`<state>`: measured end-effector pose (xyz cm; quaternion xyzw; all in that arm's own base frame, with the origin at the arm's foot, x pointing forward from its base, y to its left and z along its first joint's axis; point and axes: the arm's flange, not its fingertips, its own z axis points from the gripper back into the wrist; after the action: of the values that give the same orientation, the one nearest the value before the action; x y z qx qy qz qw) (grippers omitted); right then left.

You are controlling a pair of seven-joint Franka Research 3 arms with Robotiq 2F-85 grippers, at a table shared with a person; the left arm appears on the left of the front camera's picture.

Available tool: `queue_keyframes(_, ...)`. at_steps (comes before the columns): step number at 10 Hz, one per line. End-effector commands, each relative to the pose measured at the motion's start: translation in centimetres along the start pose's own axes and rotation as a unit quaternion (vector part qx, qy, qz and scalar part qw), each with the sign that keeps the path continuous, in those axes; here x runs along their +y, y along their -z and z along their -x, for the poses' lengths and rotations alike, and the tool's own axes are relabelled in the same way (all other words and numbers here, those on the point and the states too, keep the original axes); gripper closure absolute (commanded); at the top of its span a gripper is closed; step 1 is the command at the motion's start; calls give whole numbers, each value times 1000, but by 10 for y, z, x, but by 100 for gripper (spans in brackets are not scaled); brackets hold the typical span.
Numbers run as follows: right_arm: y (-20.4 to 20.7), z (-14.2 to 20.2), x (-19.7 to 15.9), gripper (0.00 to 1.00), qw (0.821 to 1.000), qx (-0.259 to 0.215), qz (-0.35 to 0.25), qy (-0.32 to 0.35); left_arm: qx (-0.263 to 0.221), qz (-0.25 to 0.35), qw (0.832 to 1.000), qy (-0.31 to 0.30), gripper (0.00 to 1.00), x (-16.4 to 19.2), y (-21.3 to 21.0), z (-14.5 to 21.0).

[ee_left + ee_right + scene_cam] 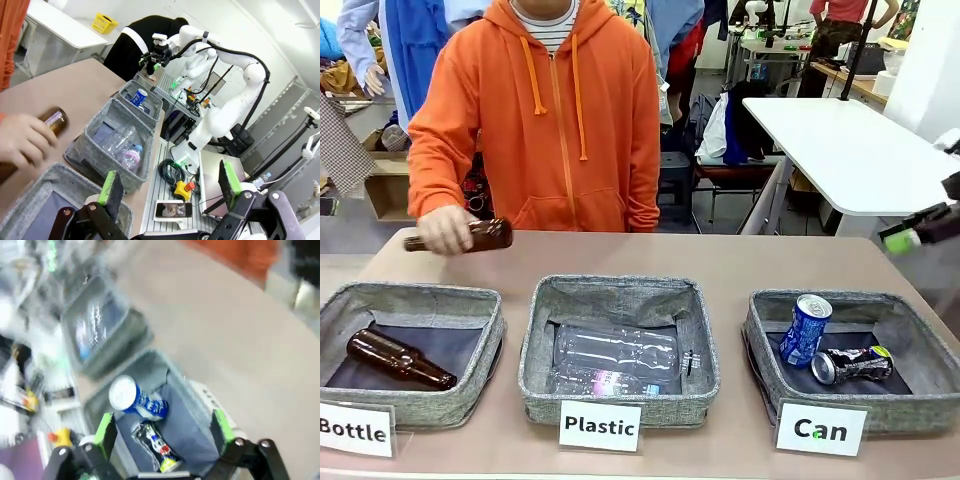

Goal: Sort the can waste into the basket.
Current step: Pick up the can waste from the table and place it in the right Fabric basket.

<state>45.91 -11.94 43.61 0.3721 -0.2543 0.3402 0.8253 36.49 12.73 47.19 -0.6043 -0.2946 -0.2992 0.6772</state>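
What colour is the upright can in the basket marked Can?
The can is blue with white marks and a silver top, clearest in the front view.

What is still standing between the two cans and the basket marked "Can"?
Nothing visible. The blue can and the crushed black can already lie inside the Can basket, the blue one leaning on its left wall. The right gripper hangs open above them, holding nothing.

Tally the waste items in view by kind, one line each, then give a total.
Cans: 2, blue can and black crushed can, both in the "Can" basket.
Brown glass bottles: 2, basket bottle, hand-held bottle.
Clear plastic bottles: at least 1.
Total: at least 5.
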Motion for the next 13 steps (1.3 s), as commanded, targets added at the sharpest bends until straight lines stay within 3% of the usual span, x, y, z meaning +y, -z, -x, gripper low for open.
queue_keyframes(1, -5, -17, -21, 0, 947, -210, -7, 242, -3, 0, 1000, -1, 0, -3, 1, -2)
queue_keyframes(2, -6, -18, -29, 0, 946, -219, -30, 236, 0, 0, 1000, 0, 0, 0, 0, 0)
queue_keyframes(3, -8, -18, -40, 0, 946, -216, -51, 236, -76, 7, 996, 39, 0, -35, -53, -21)
queue_keyframes(5, -10, -16, -56, 0, 944, -209, -104, 232, -105, -38, 992, 53, 0, -63, -140, -26)
queue_keyframes(6, -8, -8, -43, 0, 956, -176, -57, 230, -109, -64, 991, 37, 0, -65, -175, -17)
queue_keyframes(8, -8, -8, -43, 0, 956, -176, -57, 230, -163, -97, 982, 24, 0, -68, -226, 1)
queue_keyframes(11, -8, -8, -43, 0, 956, -176, -57, 230, -233, -111, 966, 28, 0, -68, -248, 11)
queue_keyframes(13, -8, -8, -43, 0, 956, -176, -57, 230, -217, -108, 970, 33, 0, -69, -235, 4)
